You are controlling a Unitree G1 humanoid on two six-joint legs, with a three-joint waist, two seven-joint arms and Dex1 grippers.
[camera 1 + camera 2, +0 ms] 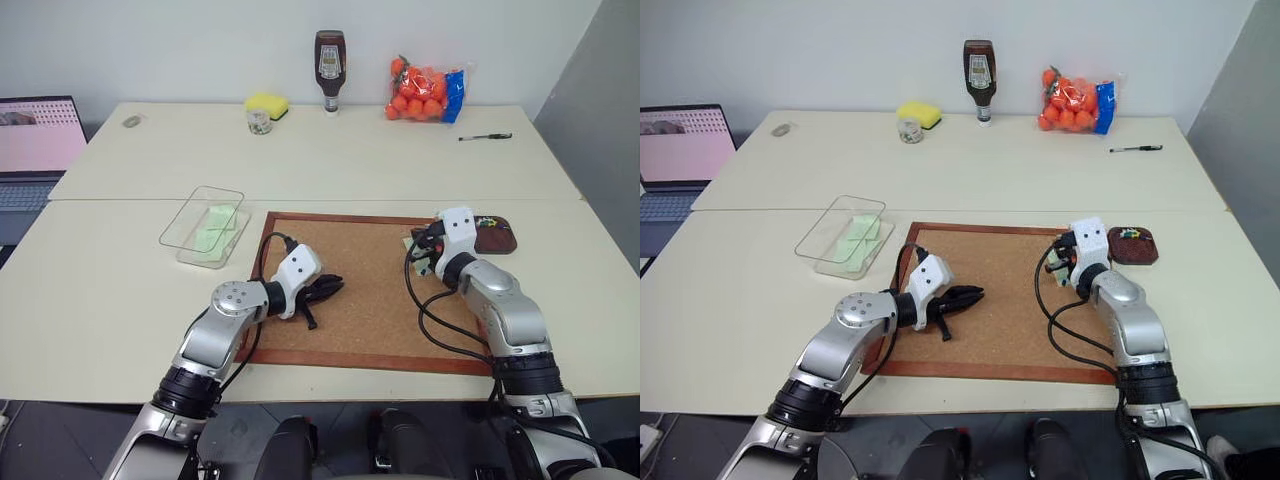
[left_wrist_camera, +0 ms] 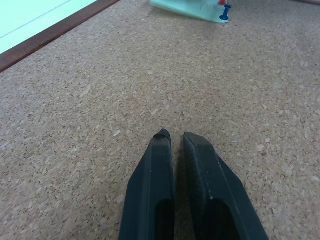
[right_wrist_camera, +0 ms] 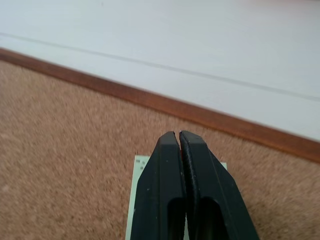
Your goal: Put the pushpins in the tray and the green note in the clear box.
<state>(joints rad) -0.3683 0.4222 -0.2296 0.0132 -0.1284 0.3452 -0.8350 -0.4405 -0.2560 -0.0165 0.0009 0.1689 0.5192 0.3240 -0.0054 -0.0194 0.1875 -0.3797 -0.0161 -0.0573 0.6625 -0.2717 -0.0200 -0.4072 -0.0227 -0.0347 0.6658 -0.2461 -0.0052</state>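
Both grippers closed over the corkboard (image 1: 375,290).

The right gripper (image 3: 179,137), fingers pressed together, hovers above a green note (image 3: 135,200) near the corkboard's right edge. The left gripper (image 2: 172,137), nearly closed and empty, sits at the left-centre. The tray (image 1: 1133,245), holding pushpins (image 1: 1127,234), is beside the right edge; the clear box (image 1: 205,226) beside the left.

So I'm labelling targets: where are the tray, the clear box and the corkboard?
tray (image 1: 1137,254), right eye view, front rim.
clear box (image 1: 180,229), left eye view, left wall.
corkboard (image 1: 370,290), left eye view, bare cork.
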